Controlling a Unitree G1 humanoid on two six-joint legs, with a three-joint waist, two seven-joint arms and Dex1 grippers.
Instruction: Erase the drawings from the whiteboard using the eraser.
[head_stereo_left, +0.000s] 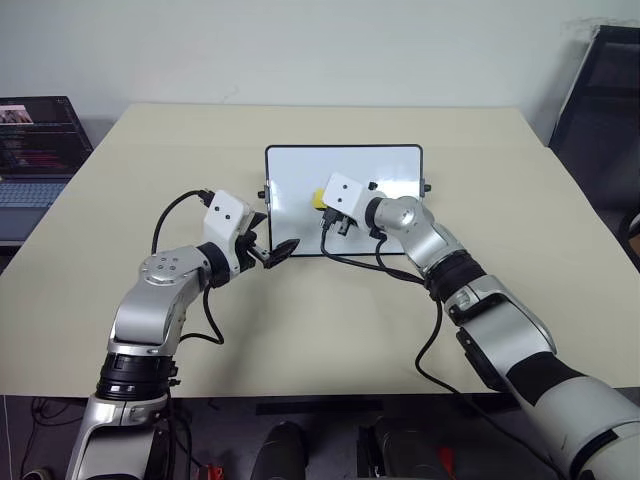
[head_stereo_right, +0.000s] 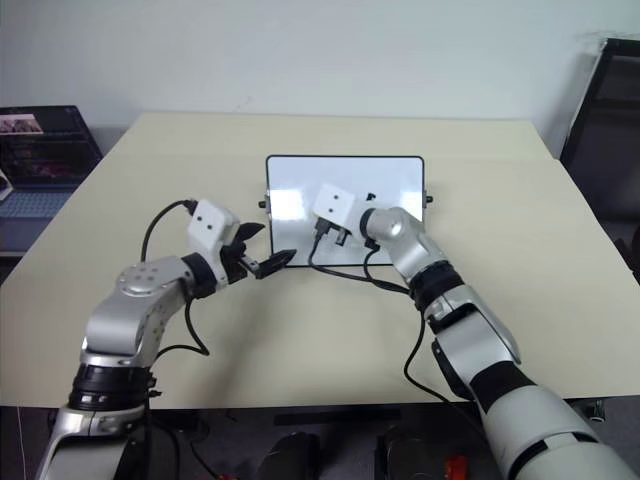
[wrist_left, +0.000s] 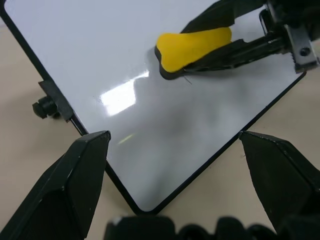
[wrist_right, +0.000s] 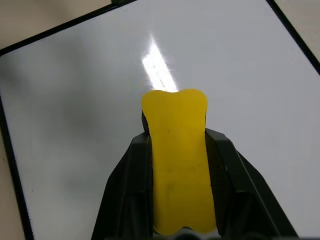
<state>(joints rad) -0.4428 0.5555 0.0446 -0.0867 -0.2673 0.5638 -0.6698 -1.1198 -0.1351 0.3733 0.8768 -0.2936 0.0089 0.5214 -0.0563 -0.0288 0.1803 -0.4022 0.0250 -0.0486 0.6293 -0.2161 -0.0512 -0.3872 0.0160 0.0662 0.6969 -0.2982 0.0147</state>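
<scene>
Seen from above on a beige table: the whiteboard, propped up near the middle, black-framed with small knobs at both sides. Clamped between the black fingers of the right gripper: the eraser, a yellow block squeezed at its waist, dark underside pressed to the glossy surface in the board's left half, a little way in from the left frame. Just beside the eraser's lower edge in the left wrist view, a faint thin stroke, too slight to read as writing; elsewhere the white face bare apart from a glare patch from overhead light. Poised at the board's near left corner: the left gripper, its two fingers spread wide to either side of the rounded corner, grasping nothing, whether touching the frame impossible to tell. Black cables looped from both wrists across the tabletop. At the far left edge, beyond the table, a laptop with a dark screen.
</scene>
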